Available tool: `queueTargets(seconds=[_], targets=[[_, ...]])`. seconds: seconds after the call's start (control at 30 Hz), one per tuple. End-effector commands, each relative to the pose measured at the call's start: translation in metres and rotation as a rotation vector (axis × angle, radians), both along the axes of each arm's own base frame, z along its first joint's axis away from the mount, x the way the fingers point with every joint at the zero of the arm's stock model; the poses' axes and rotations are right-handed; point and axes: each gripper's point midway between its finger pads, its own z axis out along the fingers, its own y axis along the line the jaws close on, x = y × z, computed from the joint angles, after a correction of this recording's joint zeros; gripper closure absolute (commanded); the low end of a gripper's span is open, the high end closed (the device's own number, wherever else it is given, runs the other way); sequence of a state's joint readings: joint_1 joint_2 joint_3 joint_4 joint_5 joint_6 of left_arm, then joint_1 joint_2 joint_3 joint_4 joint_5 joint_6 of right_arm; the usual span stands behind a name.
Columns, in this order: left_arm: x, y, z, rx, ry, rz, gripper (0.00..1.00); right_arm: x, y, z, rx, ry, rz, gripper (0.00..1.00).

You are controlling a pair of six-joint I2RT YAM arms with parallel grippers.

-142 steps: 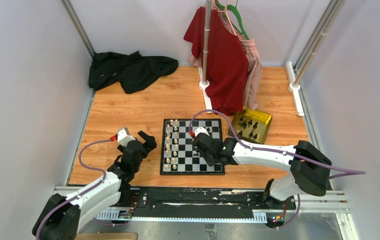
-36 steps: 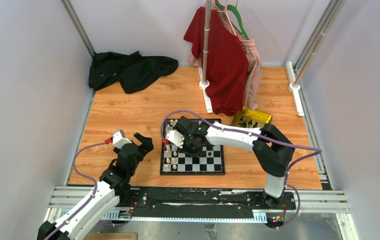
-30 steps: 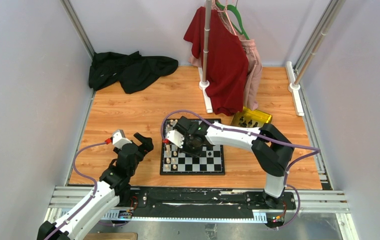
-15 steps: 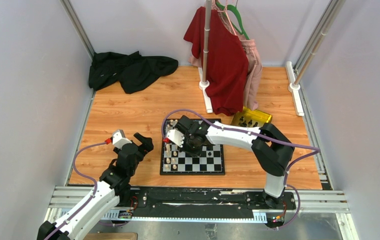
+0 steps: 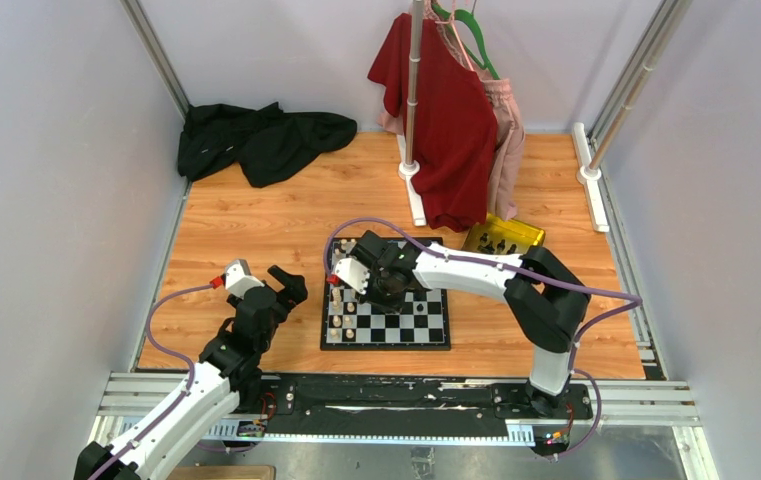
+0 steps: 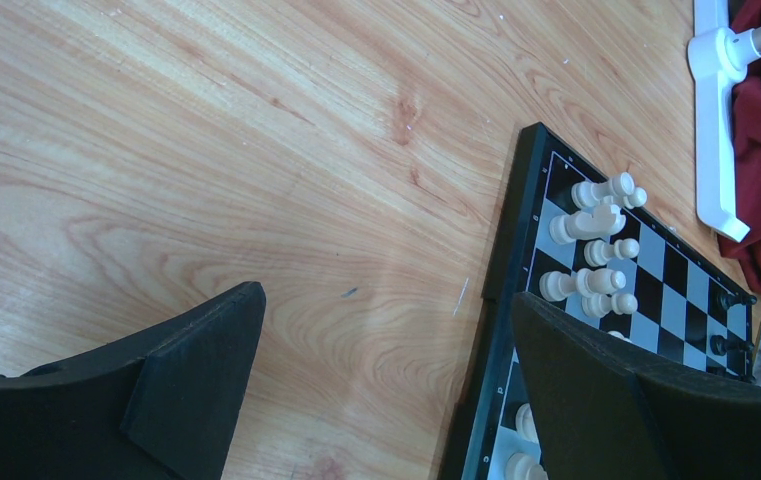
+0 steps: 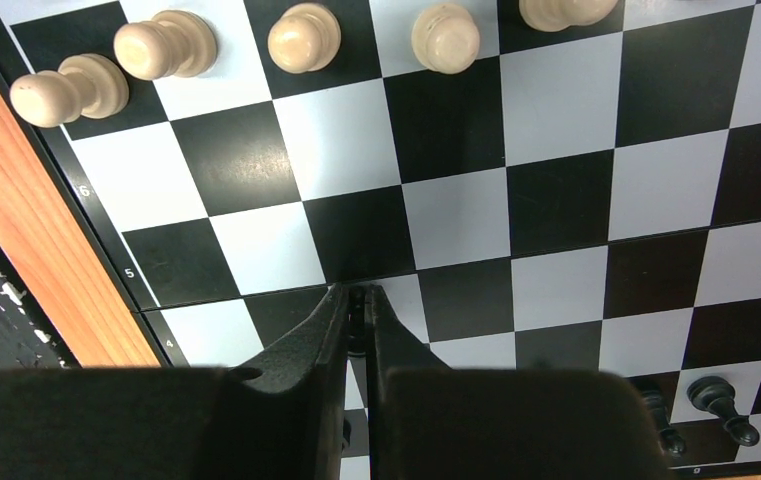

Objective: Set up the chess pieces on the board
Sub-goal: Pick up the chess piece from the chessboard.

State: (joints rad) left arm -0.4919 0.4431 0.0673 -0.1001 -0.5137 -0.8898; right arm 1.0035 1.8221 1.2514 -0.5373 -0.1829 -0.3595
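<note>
One board (image 5: 408, 325) lies on the table (image 5: 256, 240). One gold tray (image 5: 518, 232) sits near its 2 o'clock corner and one black cloth (image 5: 256, 140) lies at 11 o'clock. One rack (image 5: 414, 90) between 12 and 1 o'clock carries a red garment (image 5: 451, 130) and a pink garment (image 5: 508, 150).

The right gripper (image 7: 356, 293) hangs over the board's 9 o'clock half. Its fingers are drawn to a narrow slit with something dark in it, and I cannot tell whether that is a piece. Its wrist view shows five cream pieces (image 7: 304, 38) in a line at 12 o'clock and at least two black pieces (image 7: 716, 393) at 5 o'clock.

The left gripper (image 6: 386, 300) hovers off the board's 9 o'clock edge, fingers spread wide and holding nothing. The pieces in the tray are too small to count.

Against the earliest picture, the right gripper has moved from the board's middle to its 9 o'clock side. Its arm now arches over and hides part of the tray. The left gripper has barely shifted.
</note>
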Motion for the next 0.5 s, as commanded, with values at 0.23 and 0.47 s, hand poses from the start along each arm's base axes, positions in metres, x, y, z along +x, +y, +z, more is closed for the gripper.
queueTargets(seconds=[0.23, 0.47], targets=[[0.004, 0.003, 0.005, 0.005, -0.017, 0.020, 0.00, 0.001, -0.008, 0.020, 0.095, -0.061, -0.085, 1.00], [0.003, 0.004, 0.007, 0.006, -0.018, 0.020, 0.00, -0.012, -0.006, 0.041, 0.216, -0.080, -0.112, 1.00]])
